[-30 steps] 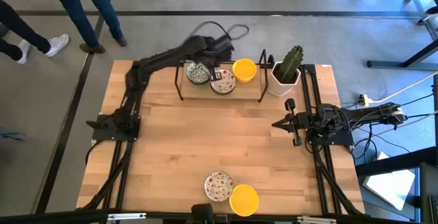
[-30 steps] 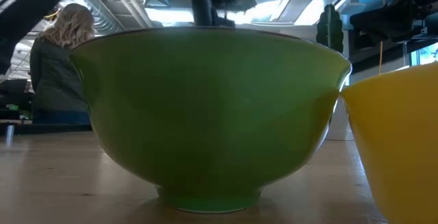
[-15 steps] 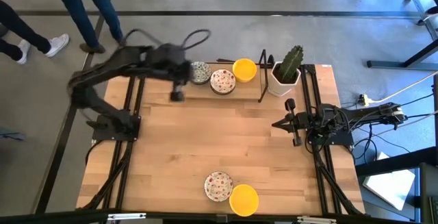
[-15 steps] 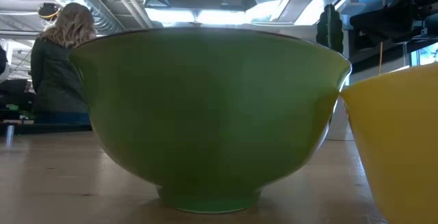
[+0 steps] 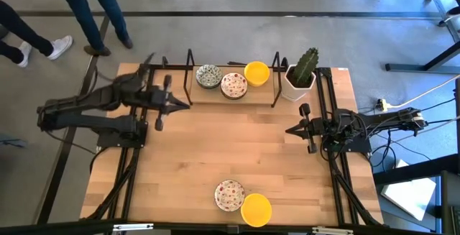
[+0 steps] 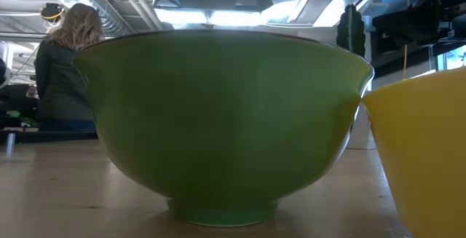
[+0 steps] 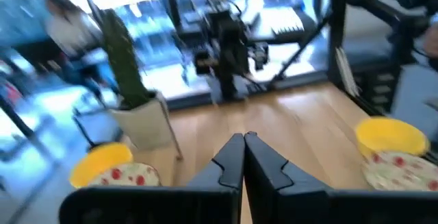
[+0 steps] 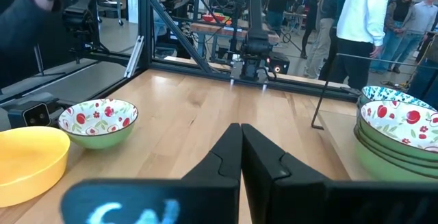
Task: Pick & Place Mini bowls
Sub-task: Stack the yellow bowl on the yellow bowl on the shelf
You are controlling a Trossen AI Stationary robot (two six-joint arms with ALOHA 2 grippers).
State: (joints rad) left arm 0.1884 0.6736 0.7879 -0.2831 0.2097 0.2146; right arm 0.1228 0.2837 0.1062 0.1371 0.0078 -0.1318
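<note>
Tabletop [image 5: 230, 149]: light wood, lying between two dark arms, w/ a black frame at far edge.

Left arm [image 5: 86, 109]: stretching along left side, blurred in high view. Left claw [image 5: 169, 106] hovering over left part of tabletop, near the frame's left post; fingers [image 7: 233, 159] pressing together, clenched, gripping nothing.

Right arm [image 5: 359, 127]: resting at right edge. Right claw [image 5: 303, 128] pointing inward across tabletop; fingers [image 8: 233, 155] meeting tip to tip, clenched, gripping nothing.

Cactus pot [image 5: 298, 80]: white, standing at far right corner, just beside the frame's right post.

Mini bowls, far edge: green-blue patterned stack [image 5: 208, 76], red-speckled stack [image 5: 233, 85] touching it, yellow bowl [image 5: 256, 72] just beside, all sitting inside the frame. In right wrist view speckled stack showing several green-sided bowls nested [image 8: 400, 131].

Mini bowls, near edge: red-speckled bowl [image 5: 229, 195] and yellow bowl [image 5: 256, 210] touching, well apart from both claws. In low view filling the pic: green underside [image 6: 218, 121], yellow wall [image 6: 429, 151].

Persons' legs [image 5: 93, 12] showing on floor beyond far-left corner.
</note>
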